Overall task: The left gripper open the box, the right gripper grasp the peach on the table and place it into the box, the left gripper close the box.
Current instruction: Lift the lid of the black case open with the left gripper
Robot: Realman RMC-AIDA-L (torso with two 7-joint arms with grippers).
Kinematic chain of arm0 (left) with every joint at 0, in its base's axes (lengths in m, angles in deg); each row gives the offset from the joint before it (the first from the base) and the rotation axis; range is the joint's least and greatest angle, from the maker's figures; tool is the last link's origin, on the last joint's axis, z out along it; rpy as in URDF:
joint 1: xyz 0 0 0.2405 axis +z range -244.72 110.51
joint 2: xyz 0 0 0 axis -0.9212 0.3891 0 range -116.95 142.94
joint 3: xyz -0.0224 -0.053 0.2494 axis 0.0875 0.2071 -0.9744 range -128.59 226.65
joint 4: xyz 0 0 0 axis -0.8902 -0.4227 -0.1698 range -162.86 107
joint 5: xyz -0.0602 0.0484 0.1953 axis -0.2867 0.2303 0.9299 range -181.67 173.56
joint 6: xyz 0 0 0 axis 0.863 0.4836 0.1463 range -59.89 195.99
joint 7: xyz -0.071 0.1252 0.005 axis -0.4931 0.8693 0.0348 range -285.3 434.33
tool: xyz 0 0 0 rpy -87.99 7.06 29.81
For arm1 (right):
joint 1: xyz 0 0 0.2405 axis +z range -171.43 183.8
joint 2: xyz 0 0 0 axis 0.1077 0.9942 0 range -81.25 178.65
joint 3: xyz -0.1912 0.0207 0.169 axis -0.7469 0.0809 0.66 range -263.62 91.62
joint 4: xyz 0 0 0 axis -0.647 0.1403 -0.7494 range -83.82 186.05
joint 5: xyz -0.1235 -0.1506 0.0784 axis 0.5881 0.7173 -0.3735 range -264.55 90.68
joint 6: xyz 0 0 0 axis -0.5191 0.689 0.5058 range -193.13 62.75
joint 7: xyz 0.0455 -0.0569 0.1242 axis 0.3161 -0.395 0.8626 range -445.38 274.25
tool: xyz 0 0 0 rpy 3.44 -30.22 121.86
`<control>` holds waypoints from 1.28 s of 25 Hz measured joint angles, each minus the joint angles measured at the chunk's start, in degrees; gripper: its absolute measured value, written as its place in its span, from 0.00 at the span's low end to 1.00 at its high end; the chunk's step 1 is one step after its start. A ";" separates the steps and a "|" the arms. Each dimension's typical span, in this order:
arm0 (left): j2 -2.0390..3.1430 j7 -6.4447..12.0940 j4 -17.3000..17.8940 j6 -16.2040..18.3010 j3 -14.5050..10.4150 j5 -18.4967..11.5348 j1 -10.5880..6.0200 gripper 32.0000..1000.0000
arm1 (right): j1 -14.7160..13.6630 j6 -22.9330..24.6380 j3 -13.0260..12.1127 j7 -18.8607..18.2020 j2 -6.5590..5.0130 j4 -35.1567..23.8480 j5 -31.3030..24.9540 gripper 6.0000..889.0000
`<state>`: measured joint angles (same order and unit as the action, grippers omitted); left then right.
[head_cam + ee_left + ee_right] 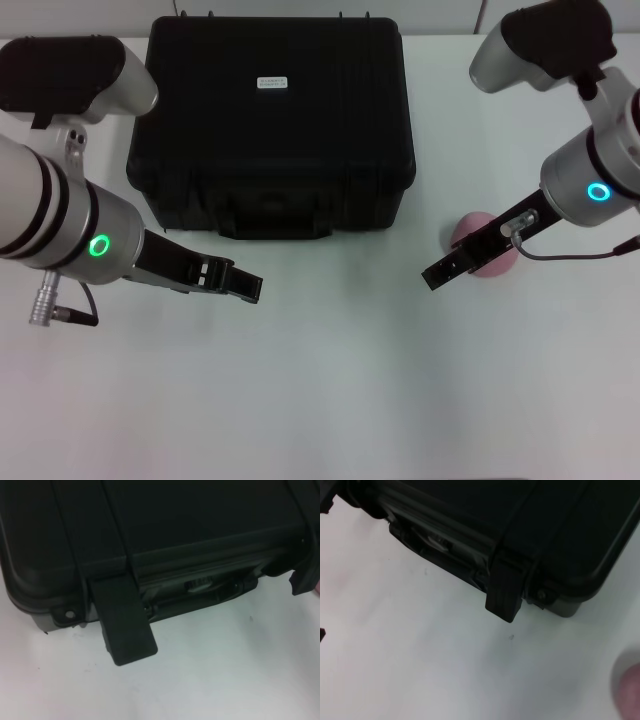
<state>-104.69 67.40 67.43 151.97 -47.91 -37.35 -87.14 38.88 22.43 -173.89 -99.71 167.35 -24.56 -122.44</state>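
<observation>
Two grippers are hovering above the white table [330,390] as we look down: the left gripper [243,286] is hanging in front of the box's front left corner, the right gripper [437,273] just over the peach [492,262]; we cannot tell how either's fingers are set. The peach is resting near the right edge. The box [275,120] is sitting shut toward the far edge, its latches [125,630] hanging loose.

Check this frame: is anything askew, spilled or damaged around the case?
Nothing spilled or broken. The box sits square with its lid down, though a front latch is flipped out. The peach lies partly hidden behind the right gripper.
</observation>
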 joint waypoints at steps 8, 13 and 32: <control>0.00 0.00 0.00 0.00 0.00 -0.02 0.00 0.87 | 0.09 0.01 0.00 0.00 0.00 -0.01 0.00 0.90; 0.03 0.00 0.00 0.10 0.00 -0.02 -0.08 0.87 | 0.12 0.01 0.00 0.00 0.00 0.04 0.00 0.90; 0.00 0.00 0.07 0.54 0.00 -0.18 -0.46 0.87 | 0.35 0.10 0.00 0.00 0.00 0.20 0.00 0.90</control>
<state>-104.69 67.40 67.50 152.50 -47.91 -37.53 -87.60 39.23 22.53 -173.89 -99.72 167.35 -24.36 -122.44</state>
